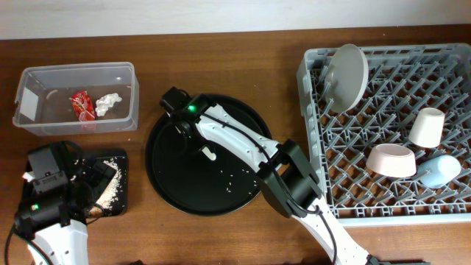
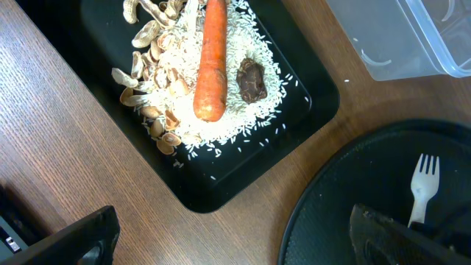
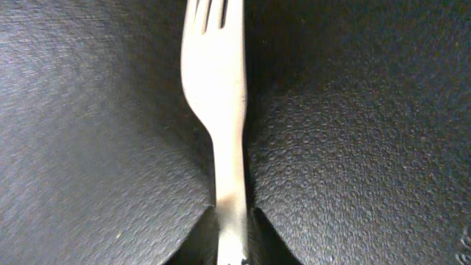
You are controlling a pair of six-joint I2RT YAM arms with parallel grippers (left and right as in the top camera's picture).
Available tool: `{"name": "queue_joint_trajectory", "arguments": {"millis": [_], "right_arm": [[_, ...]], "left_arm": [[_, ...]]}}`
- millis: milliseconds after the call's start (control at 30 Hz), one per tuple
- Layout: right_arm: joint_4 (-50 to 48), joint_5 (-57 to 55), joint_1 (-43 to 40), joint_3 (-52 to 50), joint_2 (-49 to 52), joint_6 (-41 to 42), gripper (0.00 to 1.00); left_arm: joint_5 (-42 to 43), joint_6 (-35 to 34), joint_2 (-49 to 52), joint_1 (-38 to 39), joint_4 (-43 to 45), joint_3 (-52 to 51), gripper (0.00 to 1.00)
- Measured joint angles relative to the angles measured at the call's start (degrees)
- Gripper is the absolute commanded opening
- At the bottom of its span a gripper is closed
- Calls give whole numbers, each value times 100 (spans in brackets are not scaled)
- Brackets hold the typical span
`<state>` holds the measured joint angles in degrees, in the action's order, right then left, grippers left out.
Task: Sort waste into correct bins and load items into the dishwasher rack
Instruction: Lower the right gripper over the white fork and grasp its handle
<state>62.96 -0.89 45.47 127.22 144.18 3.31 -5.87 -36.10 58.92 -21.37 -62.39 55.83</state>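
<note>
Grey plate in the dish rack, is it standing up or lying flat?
Standing on edge, tilted: the grey plate shows as a narrow oval in the dishwasher rack's corner.

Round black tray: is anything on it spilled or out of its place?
Yes. A few loose rice grains lie scattered on the round black tray, near the white fork, apart from the rice pile in the shallow black tray. Nothing looks damaged.
</note>
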Motion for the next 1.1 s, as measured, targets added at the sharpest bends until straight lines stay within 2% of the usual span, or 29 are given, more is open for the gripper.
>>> {"name": "queue_joint_trajectory", "arguments": {"millis": [1100], "right_arm": [[-79, 90, -4, -238, -131, 122, 12]], "left_arm": [[0, 0, 0, 0, 0, 0, 99]]}}
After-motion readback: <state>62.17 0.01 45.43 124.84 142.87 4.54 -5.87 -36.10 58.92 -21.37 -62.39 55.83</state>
